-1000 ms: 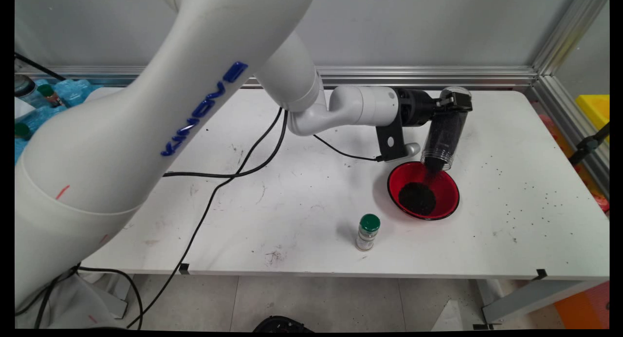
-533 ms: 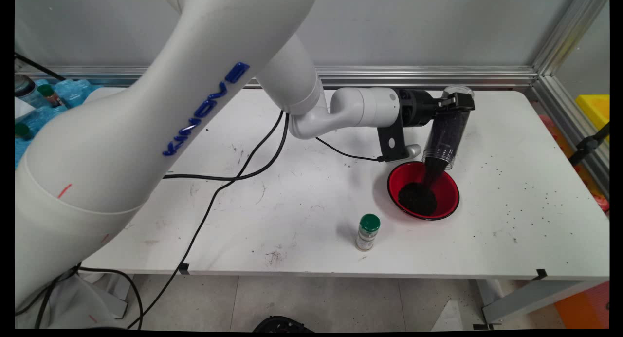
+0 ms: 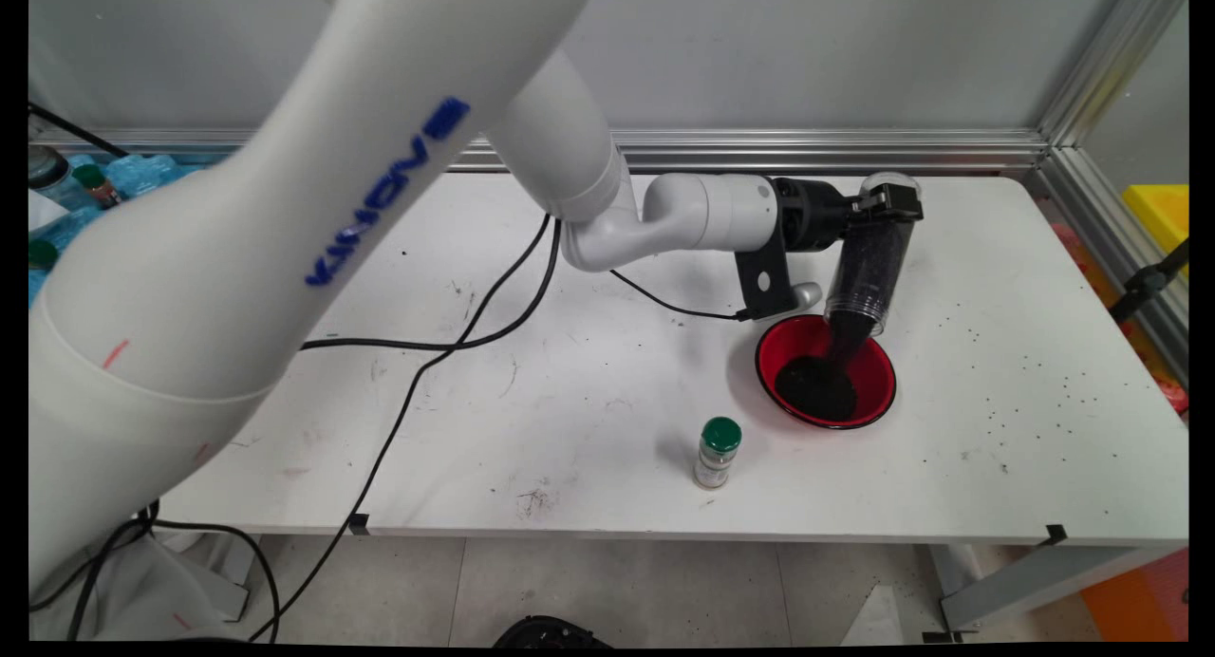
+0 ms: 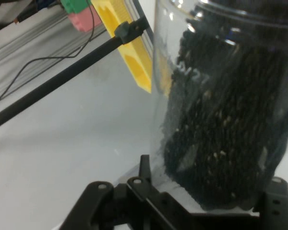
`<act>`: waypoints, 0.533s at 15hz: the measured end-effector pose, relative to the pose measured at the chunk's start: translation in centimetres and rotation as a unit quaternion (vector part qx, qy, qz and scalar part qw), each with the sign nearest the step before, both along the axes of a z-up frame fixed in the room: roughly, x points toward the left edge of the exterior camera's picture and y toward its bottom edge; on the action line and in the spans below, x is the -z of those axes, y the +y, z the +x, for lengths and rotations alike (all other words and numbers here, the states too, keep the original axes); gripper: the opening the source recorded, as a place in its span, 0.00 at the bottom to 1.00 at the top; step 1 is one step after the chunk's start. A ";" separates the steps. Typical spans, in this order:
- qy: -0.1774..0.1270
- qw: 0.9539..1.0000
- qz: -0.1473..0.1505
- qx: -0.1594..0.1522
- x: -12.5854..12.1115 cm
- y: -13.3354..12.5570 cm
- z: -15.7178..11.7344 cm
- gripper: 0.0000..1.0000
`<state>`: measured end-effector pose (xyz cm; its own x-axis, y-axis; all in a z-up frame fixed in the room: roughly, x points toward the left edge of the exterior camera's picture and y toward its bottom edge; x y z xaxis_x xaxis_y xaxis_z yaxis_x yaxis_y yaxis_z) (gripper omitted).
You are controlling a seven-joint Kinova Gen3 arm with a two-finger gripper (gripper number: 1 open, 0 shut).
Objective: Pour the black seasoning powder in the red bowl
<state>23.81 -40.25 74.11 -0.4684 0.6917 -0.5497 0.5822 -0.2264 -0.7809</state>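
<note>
My gripper [image 3: 887,204] is shut on a clear plastic cup [image 3: 866,263] full of black grains, held tipped mouth-down over a red bowl [image 3: 869,391] on the right half of the table. A dark stream of grains runs from the cup's mouth onto the black heap [image 3: 814,388] in the bowl. In the hand view the cup [image 4: 221,105] fills the right side, packed with dark grains, gripped between the black fingers [image 4: 144,167] rising from the bottom edge.
A small jar with a green cap [image 3: 717,452] stands upright near the table's front edge, left of the bowl. Black cables [image 3: 446,339] trail across the table's middle. Stray grains [image 3: 1035,391] dot the right side. Bottles [image 3: 57,192] sit off the far left.
The cup has stayed tipped over the bowl while grains keep pouring; the heap in the bowl has grown slightly. The gripper shifted only a little.
</note>
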 end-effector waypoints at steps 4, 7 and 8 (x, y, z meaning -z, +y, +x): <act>0.022 0.999 0.039 -0.011 -0.2 -0.4 0.5 0.00; 0.035 0.997 0.068 -0.023 -0.4 -0.9 1.1 0.00; 0.039 0.996 0.078 -0.027 -0.4 -1.0 1.4 0.00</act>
